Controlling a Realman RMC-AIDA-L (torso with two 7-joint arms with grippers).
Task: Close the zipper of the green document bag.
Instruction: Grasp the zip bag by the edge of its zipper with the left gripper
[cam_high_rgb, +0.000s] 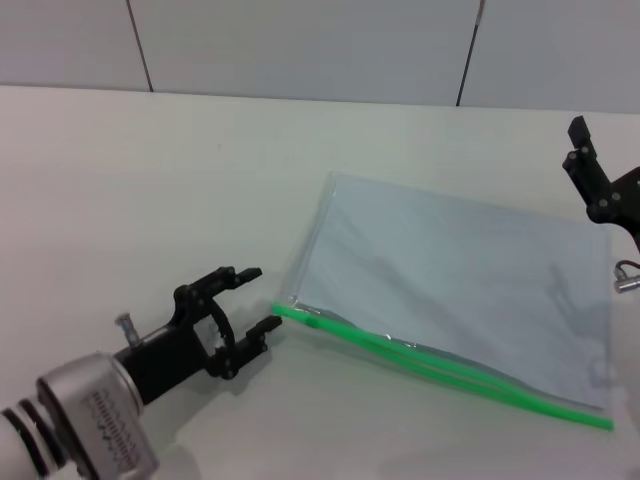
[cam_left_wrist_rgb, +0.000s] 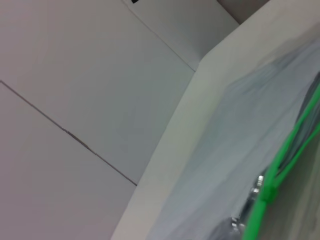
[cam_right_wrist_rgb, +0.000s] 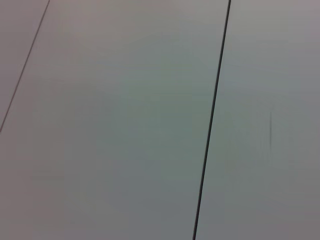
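Your green document bag (cam_high_rgb: 450, 280) lies flat, zipper (cam_high_rgb: 440, 365) running lower-center to lower-right, left gripper (cam_high_rgb: 255, 298) part open, empty, at its left end; can't tell on the right gripper (cam_high_rgb: 590, 170).

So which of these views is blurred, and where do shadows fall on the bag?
Head view: sharp; soft grey shadows cross the green document bag toward its right end. Left wrist view: blurred, the zipper smeared at close range. Right wrist view: only plain panels with a dark seam, no bag in sight.
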